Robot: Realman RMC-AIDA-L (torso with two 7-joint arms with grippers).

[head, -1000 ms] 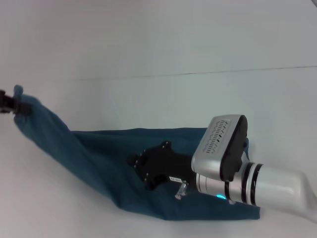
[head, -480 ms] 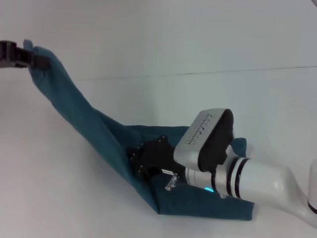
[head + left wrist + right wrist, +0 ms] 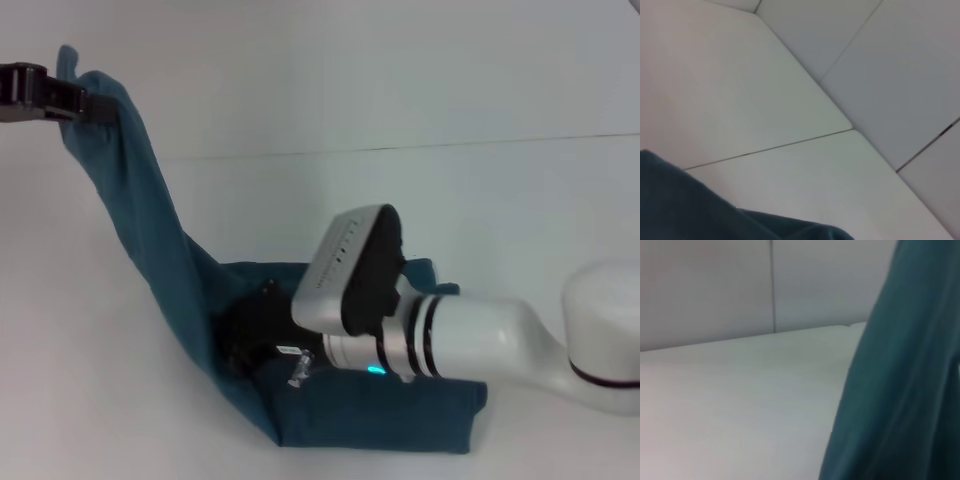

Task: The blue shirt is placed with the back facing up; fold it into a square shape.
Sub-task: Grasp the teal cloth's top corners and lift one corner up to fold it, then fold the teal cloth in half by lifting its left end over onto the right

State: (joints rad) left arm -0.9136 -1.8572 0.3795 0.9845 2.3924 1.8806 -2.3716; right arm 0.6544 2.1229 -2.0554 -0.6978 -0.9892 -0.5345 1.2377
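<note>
Shirt end lifted higher, right arm shifted left.
My left gripper (image 3: 85, 105) grasps the dark teal-blue soft cloth shirt (image 3: 180, 290); right gripper (image 3: 240, 345) fingers: can't tell. Fold underway.

The blue shirt (image 3: 170, 270), plain teal, hangs stretched from its raised upper-left corner down to the table

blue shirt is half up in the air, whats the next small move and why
Probably carry the left gripper across toward the right gripper, then lower it. It holds one end of the blue shirt high, while the right gripper sits low on the cloth lying on the table, so the raised end would fold over.
</note>
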